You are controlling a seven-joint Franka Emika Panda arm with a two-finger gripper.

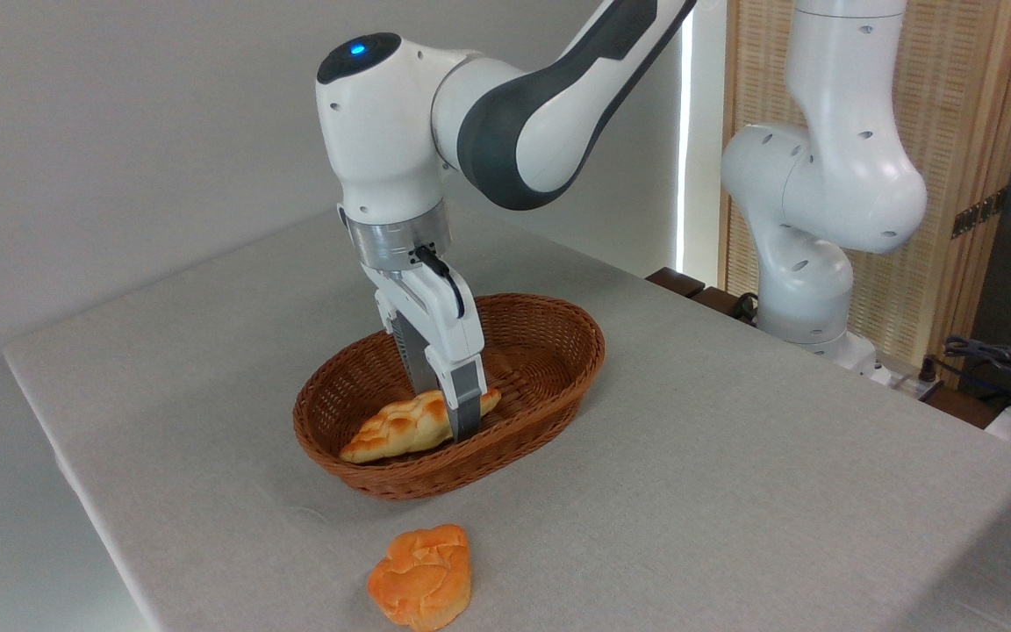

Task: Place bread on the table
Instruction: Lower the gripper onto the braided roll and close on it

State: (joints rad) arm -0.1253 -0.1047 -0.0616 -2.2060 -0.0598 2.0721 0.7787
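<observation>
At frame centre you see the white two-finger gripper [446, 412] reaching into the brown oval wicker basket [558, 333], its fingers straddling the pale braided golden-brown bread loaf [391, 427], though actual grip is unclear.

Arm bent low, tool [446, 412] vertical, fingers fully open

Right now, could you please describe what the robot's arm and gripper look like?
The arm is glossy white with rounded segments and a dark grey joint cover, plus a small blue light on its topmost joint. A brushed silver ring joins the wrist to the gripper. The gripper body is white, with a short black cable looped along its side, and its two fingers are narrow, grey and ribbed.
</observation>
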